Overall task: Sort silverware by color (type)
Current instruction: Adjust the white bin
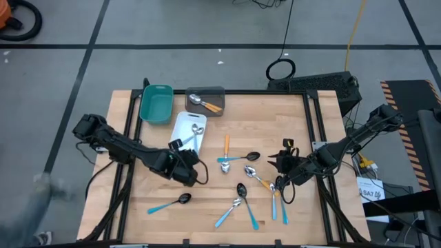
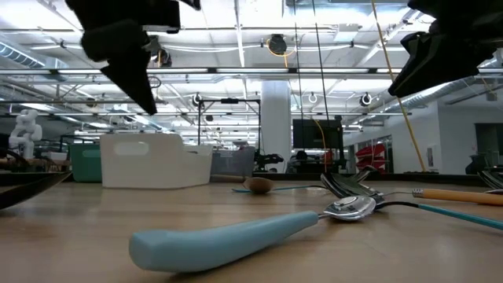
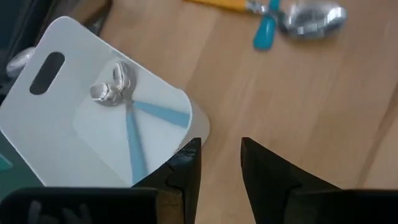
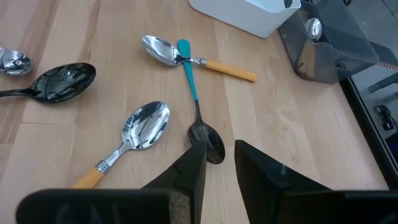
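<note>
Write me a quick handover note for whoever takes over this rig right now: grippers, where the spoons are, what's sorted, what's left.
Left gripper: open, empty, above the table by the white tray.
Right gripper: open, empty, over the loose spoons.
Done: two blue-handled spoons lie in the white tray; orange-handled spoons in the grey tray.
The teal tray looks empty.
Left: a mixed pile of orange and blue spoons mid-table, plus one blue-handled spoon with a black bowl near the front left.

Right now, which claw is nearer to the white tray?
The left claw. It hangs just beside the white tray, at its near end. The right claw is far off, above the loose spoons.
</note>
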You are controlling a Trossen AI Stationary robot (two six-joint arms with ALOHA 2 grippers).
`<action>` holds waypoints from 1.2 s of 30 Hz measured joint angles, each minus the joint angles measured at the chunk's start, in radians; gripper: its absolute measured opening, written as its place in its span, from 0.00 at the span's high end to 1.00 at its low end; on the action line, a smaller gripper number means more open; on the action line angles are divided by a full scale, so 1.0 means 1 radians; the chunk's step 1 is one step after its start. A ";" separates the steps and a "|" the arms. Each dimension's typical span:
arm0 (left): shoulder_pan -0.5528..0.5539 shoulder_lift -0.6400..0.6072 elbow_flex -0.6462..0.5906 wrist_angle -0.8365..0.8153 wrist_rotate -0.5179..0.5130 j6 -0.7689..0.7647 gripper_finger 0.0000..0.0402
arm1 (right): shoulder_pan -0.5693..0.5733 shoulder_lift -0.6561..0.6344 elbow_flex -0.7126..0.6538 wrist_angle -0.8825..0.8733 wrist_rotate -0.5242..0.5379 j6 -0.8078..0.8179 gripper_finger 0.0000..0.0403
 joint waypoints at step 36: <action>0.255 0.048 -0.001 -0.052 0.230 0.224 0.72 | 0.000 0.000 0.000 0.001 -0.001 -0.027 0.80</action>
